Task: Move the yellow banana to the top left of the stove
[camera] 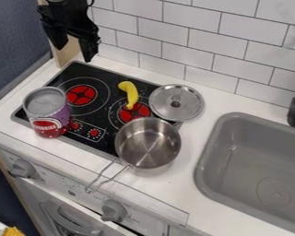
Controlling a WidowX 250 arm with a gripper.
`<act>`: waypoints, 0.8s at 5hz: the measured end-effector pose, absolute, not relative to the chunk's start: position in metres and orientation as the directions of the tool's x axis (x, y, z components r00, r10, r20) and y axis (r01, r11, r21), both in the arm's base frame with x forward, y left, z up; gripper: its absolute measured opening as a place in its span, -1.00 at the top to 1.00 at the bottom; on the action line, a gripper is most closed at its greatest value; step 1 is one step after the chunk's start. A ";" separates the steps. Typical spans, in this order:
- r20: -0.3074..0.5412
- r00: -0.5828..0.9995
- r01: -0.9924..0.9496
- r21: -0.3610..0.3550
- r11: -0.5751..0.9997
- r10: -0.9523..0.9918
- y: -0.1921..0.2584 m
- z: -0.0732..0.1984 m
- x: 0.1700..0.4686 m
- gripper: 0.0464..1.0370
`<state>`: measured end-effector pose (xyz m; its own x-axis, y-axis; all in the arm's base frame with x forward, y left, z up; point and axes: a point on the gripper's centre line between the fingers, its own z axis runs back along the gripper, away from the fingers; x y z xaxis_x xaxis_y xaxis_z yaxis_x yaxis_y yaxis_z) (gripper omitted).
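1. The banana [131, 95] is lying toward the back edge of the stove [107, 125], right of the middle; its lower end is reaching over the right burner [134, 113], its hooked end is pointing at the back edge.
2. The gripper [74, 52] is hanging by the stove's back left corner, its fingers spreading apart with nothing between them; the banana is still needing a grasp, so picking it up is looking like the step in hand.
3. The lid [176, 102] is sitting at the stove's back right corner, just beside the banana; a wide finger coming down there could be catching its rim and pushing it toward the bench [205, 97].
4. The pot [148, 144] is standing over the stove's front right corner; a low, skewed approach could be knocking its wall.
5. The banana is curving and probably smooth; a grip near one end could be letting it swing or slip.
6. The can [47, 111] is standing at the stove's left edge; carrying the banana too low or too far forward could be tipping it; releasing too far back could be dropping the banana off the corner.
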<state>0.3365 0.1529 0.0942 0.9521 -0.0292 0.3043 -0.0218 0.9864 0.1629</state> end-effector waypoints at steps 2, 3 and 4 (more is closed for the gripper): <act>0.212 0.972 -0.120 0.094 0.988 0.098 0.125 0.063 0.347 -0.93; 0.193 0.967 -0.180 0.062 0.982 0.165 0.104 0.052 0.362 -0.93; 0.177 0.956 -0.237 -0.002 0.971 0.234 0.087 0.033 0.382 -0.93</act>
<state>0.3815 0.0871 0.0325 0.9560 0.2340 0.1770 -0.2375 0.9714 -0.0017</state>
